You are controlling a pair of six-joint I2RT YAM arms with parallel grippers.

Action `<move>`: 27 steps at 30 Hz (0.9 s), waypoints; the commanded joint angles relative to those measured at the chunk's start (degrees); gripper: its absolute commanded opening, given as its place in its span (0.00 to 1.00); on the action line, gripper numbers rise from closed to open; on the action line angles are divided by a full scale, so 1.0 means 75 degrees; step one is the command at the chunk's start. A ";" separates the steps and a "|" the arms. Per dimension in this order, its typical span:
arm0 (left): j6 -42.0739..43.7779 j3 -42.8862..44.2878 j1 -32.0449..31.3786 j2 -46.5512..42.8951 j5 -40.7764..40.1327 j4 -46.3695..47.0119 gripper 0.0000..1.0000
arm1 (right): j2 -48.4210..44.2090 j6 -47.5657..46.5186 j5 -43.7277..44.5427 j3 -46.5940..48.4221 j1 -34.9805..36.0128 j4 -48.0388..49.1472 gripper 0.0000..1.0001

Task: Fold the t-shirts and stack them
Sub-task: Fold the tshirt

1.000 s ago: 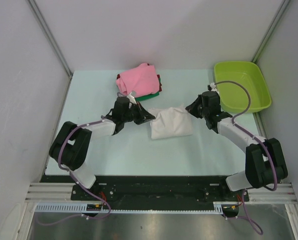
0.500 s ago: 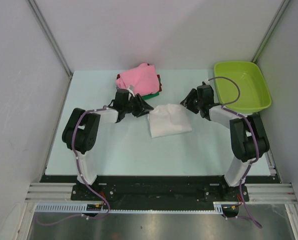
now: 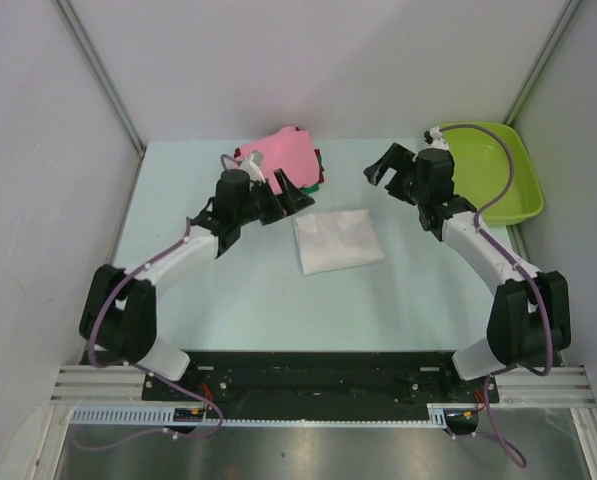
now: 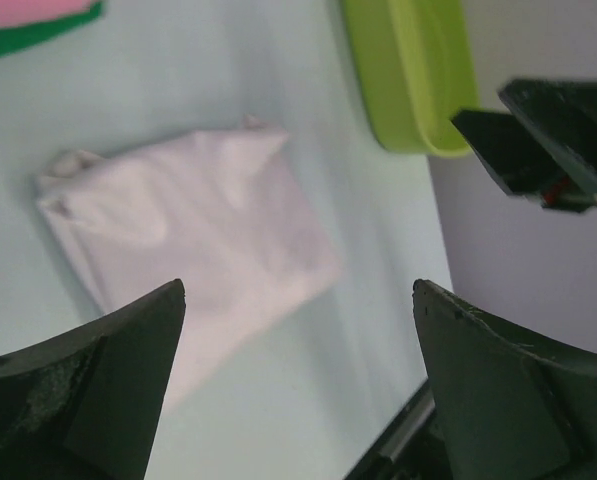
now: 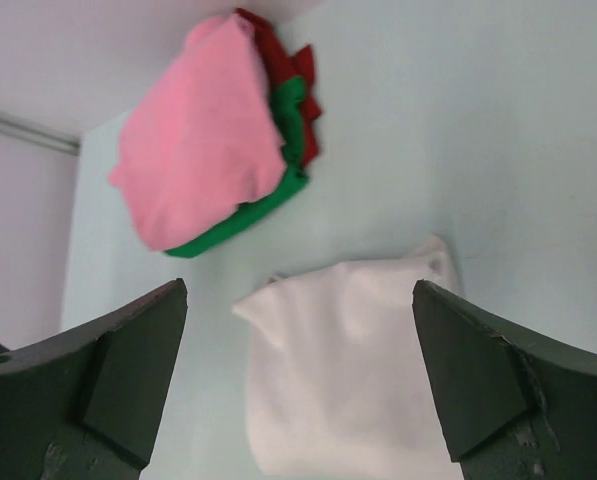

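Observation:
A folded white t-shirt [image 3: 338,240] [image 4: 193,230] [image 5: 358,380] lies flat on the table, free of both grippers. Behind it to the left is a stack of t-shirts with the pink one [image 3: 281,160] [image 5: 203,140] on top, and dark red [image 5: 283,60] and green [image 5: 243,215] edges showing under it. My left gripper [image 3: 290,192] [image 4: 298,290] hangs open above the shirt's back left corner, just in front of the stack. My right gripper [image 3: 383,172] [image 5: 298,285] hangs open above and behind the shirt's back right corner. Neither holds anything.
A lime-green plastic tub [image 3: 498,190] [image 4: 413,70] stands at the back right corner, close behind the right arm. White walls close in the table on the left, back and right. The arm bases sit at the near edge.
Both grippers went from shut on the white t-shirt's back corners to fully open. They let it go and rose away toward the back. The shirt now lies flatter.

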 commanded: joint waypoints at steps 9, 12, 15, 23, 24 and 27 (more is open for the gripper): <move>-0.0858 -0.2796 -0.1277 -0.1910 0.0124 0.1425 1.00 | -0.1395 -0.1732 -0.0790 -0.0211 0.1345 -0.2314 1.00; -0.1549 -0.4072 -0.1325 -0.2670 -0.0240 0.2314 1.00 | -0.1571 -0.2470 0.0099 -0.0199 0.2271 -0.2994 1.00; -0.1563 -0.4708 -0.1325 -0.3247 -0.0662 0.2143 1.00 | -0.1700 -0.3221 0.1564 -0.0199 0.3419 -0.3859 1.00; -0.0801 -0.4978 -0.1196 -0.4782 -0.1528 0.0022 1.00 | -0.1350 -0.4707 0.6274 -0.0560 0.6487 -0.4721 1.00; -0.0568 -0.5001 -0.1103 -0.4877 -0.1530 -0.0026 1.00 | -0.1372 -0.4919 0.6603 -0.0736 0.6724 -0.4486 1.00; -0.0379 -0.5001 -0.0811 -0.4995 -0.1717 -0.0401 1.00 | -0.1431 -0.5856 0.7076 -0.1451 0.7286 -0.3409 0.98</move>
